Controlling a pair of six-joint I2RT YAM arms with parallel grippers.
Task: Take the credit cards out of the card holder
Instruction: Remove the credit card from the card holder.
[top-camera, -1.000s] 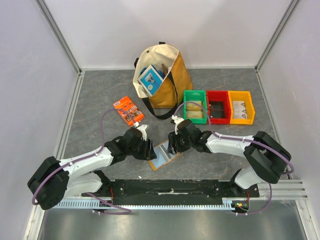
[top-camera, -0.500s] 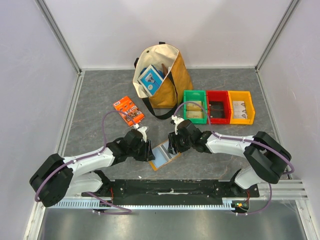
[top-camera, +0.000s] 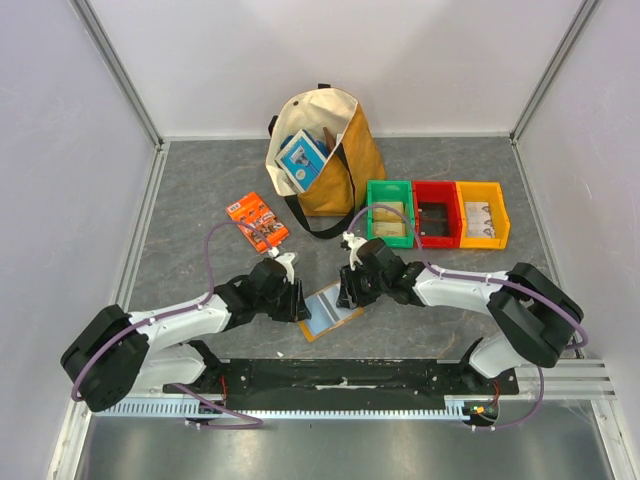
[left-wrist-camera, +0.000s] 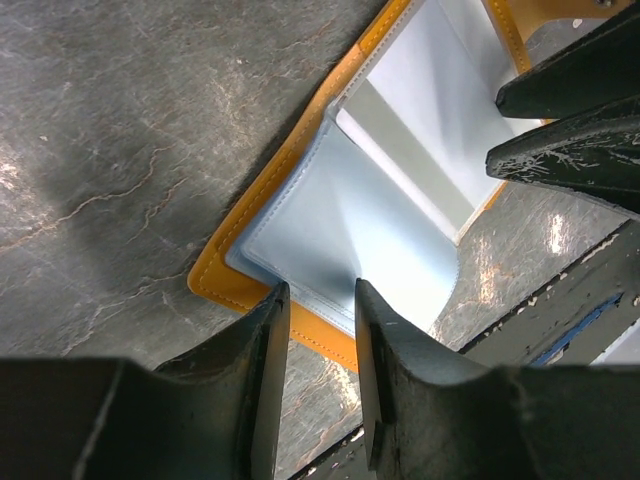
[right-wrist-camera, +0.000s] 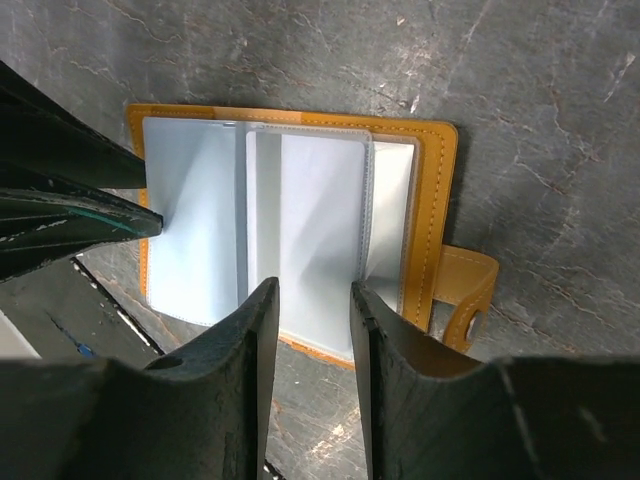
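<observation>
The card holder (top-camera: 328, 309) lies open and flat on the grey table between my two grippers. It has an orange-tan rim and pale blue-grey pockets (right-wrist-camera: 300, 200), with its tab (right-wrist-camera: 470, 290) at one side. My left gripper (top-camera: 298, 302) is open by a narrow gap over the holder's corner edge (left-wrist-camera: 318, 300) and holds nothing. My right gripper (top-camera: 345, 293) is open by a narrow gap over the holder's middle pockets (right-wrist-camera: 312, 290) and holds nothing. No card shows outside the holder. I cannot tell pale cards from the pockets, and no black card is in sight.
A tan tote bag (top-camera: 340, 170) stands at the back with a blue-and-white box (top-camera: 302, 158) in it. An orange printed packet (top-camera: 257, 221) lies to the left. Green (top-camera: 372, 215), red (top-camera: 420, 215) and yellow (top-camera: 500, 215) bins sit to the right. The black base rail (top-camera: 330, 378) runs along the near edge.
The left arm has shifted slightly at the holder's edge and the right gripper has barely moved. The holder lies where it was.
</observation>
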